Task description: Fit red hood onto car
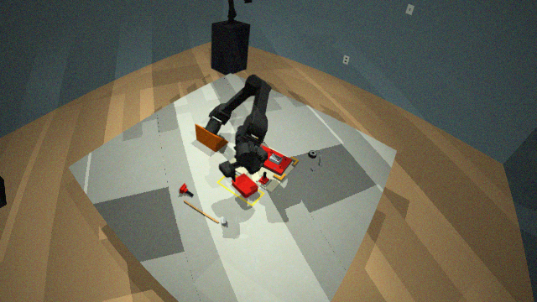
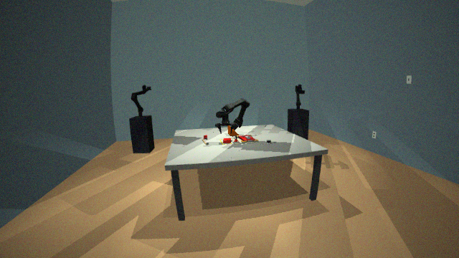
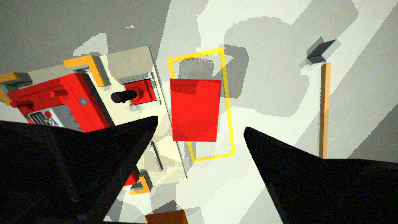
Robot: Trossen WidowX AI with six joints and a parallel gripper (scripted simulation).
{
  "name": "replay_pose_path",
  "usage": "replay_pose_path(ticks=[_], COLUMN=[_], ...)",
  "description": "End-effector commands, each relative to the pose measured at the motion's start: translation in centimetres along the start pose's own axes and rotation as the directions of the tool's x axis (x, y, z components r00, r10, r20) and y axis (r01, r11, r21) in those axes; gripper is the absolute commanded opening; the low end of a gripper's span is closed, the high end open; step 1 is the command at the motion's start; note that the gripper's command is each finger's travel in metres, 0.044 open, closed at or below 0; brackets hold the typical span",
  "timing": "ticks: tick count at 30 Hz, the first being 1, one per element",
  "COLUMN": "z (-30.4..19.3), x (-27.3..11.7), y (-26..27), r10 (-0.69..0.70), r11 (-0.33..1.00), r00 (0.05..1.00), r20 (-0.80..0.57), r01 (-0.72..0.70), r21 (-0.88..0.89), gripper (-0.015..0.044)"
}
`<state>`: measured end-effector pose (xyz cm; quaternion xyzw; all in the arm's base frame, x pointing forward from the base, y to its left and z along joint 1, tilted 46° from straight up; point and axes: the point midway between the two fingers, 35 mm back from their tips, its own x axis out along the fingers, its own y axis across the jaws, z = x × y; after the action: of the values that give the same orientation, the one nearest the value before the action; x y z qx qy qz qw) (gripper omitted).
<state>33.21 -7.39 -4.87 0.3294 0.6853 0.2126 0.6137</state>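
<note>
The red hood [image 1: 244,185] [image 2: 226,140] [image 3: 195,111] lies roof up on the table, partly inside the yellow outline [image 3: 228,102] and beside the jig board [image 1: 274,185] [image 3: 132,55]. The red chassis [image 1: 282,169] [image 3: 75,86] sits in the jig with its grey engine block [image 1: 275,158] [image 3: 44,119]; red pegs show on its deck in the wrist view, where a finger hides part of the deck. My gripper [image 3: 202,125] is open and empty, above the hood. In the wrist view the hood shows between and beyond the fingertips, nearer the left one.
A black-handled red piece [image 1: 264,179] [image 3: 124,96] stands in the jig board close to the hood. An orange block [image 1: 210,138] [image 2: 232,131], a hammer [image 1: 201,211] [image 3: 324,110], a red-and-black item [image 1: 185,189] and a small black wheel [image 1: 312,153] are on the table.
</note>
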Motion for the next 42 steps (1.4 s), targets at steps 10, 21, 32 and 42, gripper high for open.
replay_pose_path(ticks=[10,21,32,42], z=[-0.1,-0.1,-0.2,-0.2], x=[-0.2,0.6,1.4,2.1], y=[0.9,0.9,0.9,0.9], r10=[-0.020,-0.020,-0.020,-0.020], r11=[0.994,0.994,0.994,0.994], r00=[0.997,0.997,0.997,0.997], r20=[-0.071,-0.070,-0.070,-0.070], r01=[0.013,0.013,0.012,0.012], r21=[-0.110,-0.111,-0.111,-0.111], gripper=[0.0440,0.0440,0.0440,0.0440])
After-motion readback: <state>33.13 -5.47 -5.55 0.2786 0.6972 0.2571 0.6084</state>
